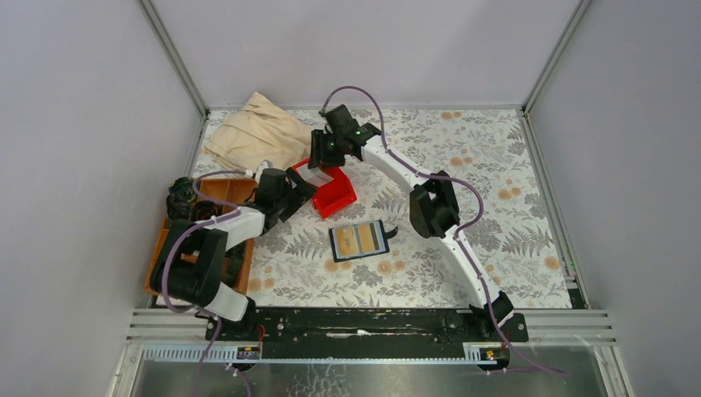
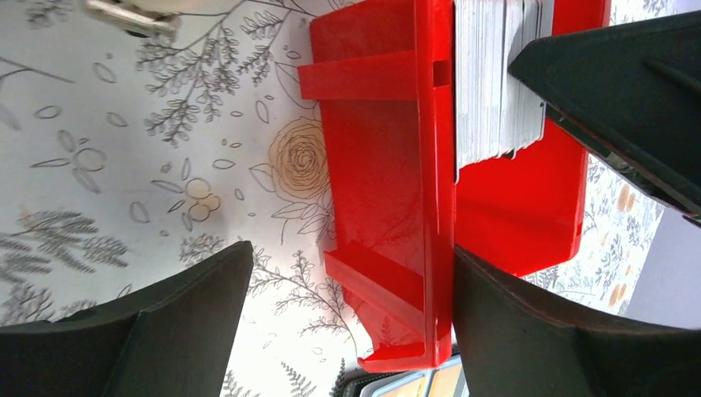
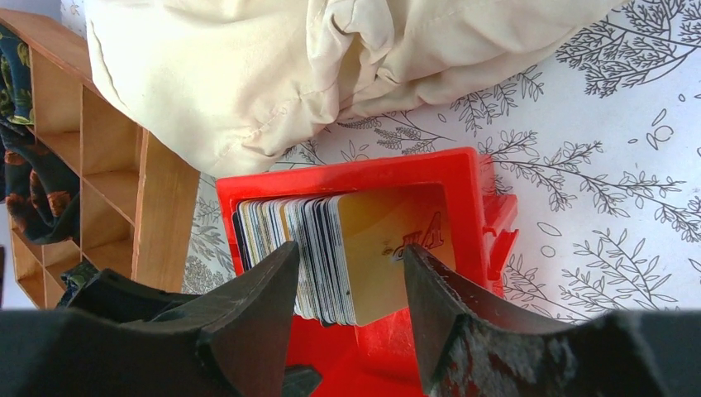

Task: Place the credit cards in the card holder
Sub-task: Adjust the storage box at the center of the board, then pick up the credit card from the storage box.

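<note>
The credit cards (image 3: 388, 240) stand on edge as a thick stack in a red bin (image 3: 463, 190), a tan card facing outward. My right gripper (image 3: 349, 252) reaches down into the bin, open, with the front part of the stack between its fingers. From above, the cards (image 1: 319, 176) show just below the right gripper (image 1: 325, 157). The card holder (image 1: 360, 240) lies open on the table in front of the bin, tan cards showing in its pockets. My left gripper (image 2: 354, 252) is open wide across the bin's side wall (image 2: 438, 207), its right finger (image 2: 562, 331) against that wall.
A cream cloth bag (image 1: 256, 132) lies at the back left, close behind the bin. A brown wooden compartment tray (image 1: 216, 192) with dark items sits along the left edge beside the left arm. The floral tablecloth (image 1: 496, 165) covers the table between grey walls.
</note>
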Available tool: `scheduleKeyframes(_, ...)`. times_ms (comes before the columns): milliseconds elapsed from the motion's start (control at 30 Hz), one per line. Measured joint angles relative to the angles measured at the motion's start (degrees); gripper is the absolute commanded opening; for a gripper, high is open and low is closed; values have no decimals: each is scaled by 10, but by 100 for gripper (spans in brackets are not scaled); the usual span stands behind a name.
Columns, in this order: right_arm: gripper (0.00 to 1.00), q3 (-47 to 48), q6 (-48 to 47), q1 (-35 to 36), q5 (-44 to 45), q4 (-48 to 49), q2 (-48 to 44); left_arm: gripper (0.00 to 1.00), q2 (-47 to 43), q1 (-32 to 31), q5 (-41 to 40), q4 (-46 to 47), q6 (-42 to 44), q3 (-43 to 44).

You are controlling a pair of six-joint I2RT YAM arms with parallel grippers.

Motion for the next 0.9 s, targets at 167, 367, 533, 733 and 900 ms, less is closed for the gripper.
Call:
scheduleKeyframes(167,51,0,-5,-1,-3,-2,0,88,36,0,31,22,3,8)
scheduleKeyframes(367,41,-5,-9,-3,-11,-2,-4,85,41,1,45,27,3,10)
scheduleKeyframes(533,34,-6,-15,-2,-13,-4,-7,84,45,1,52,32,3,10)
scheduleKeyframes(733,28,-20,-21,-2,-11,-7,-19,84,47,1,53,33,3,10)
scheduleKeyframes(900,24,-31,-30,2,2,-15,-31,84,47,1,53,33,3,10)
